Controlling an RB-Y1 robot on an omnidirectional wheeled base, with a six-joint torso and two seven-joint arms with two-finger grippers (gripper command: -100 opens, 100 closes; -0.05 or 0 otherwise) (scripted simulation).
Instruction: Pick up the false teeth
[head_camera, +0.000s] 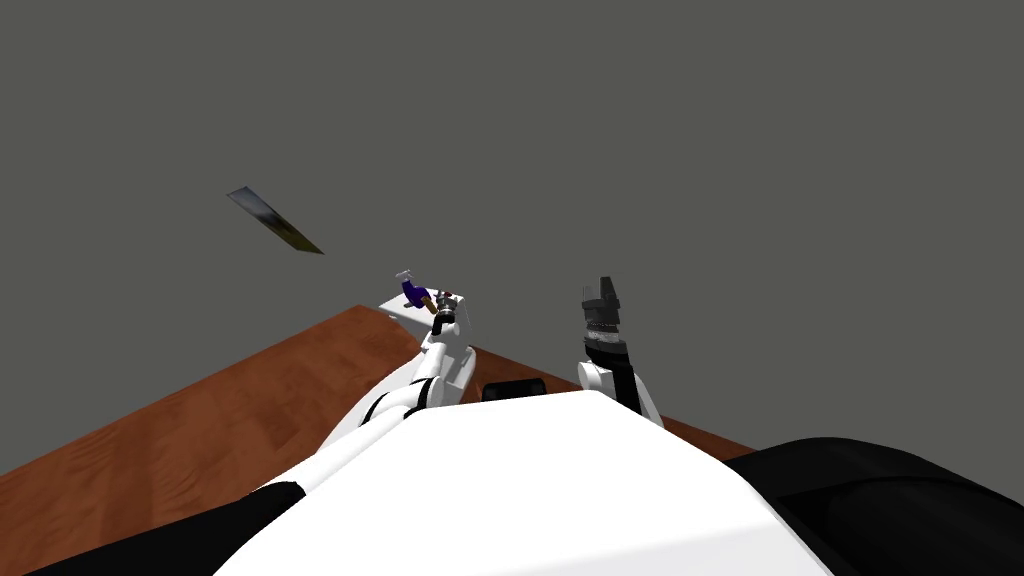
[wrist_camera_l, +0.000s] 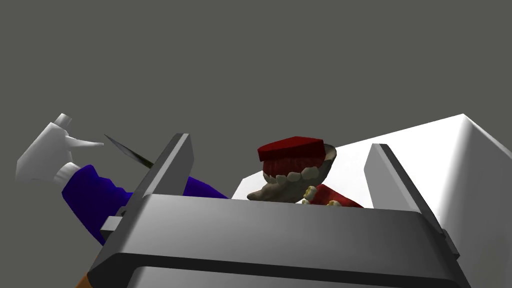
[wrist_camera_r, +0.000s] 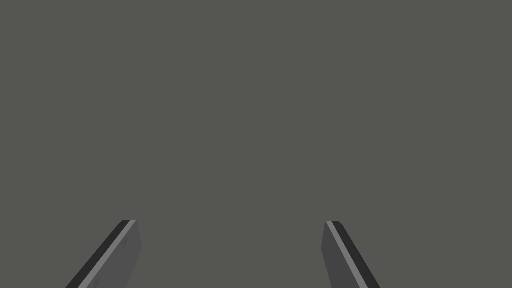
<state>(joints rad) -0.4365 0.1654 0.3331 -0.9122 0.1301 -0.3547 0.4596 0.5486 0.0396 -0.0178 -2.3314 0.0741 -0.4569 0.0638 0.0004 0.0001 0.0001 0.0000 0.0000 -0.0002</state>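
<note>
My left tool (wrist_camera_l: 280, 141): spread, flanking false teeth (wrist_camera_l: 295, 167) without contact, on white counter (wrist_camera_l: 450, 150); blue spray bottle (wrist_camera_l: 90, 197) to their left. My right tool (wrist_camera_r: 230, 222): spread, raised.

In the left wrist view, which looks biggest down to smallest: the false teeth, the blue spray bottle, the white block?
1. white block
2. blue spray bottle
3. false teeth
The bottle and teeth are both partly hidden, so their order is unsure.

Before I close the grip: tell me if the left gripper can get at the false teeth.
Probably yes: the false teeth lie between the open fingers of the left gripper, nothing before them; the spray bottle lies outside.
</note>
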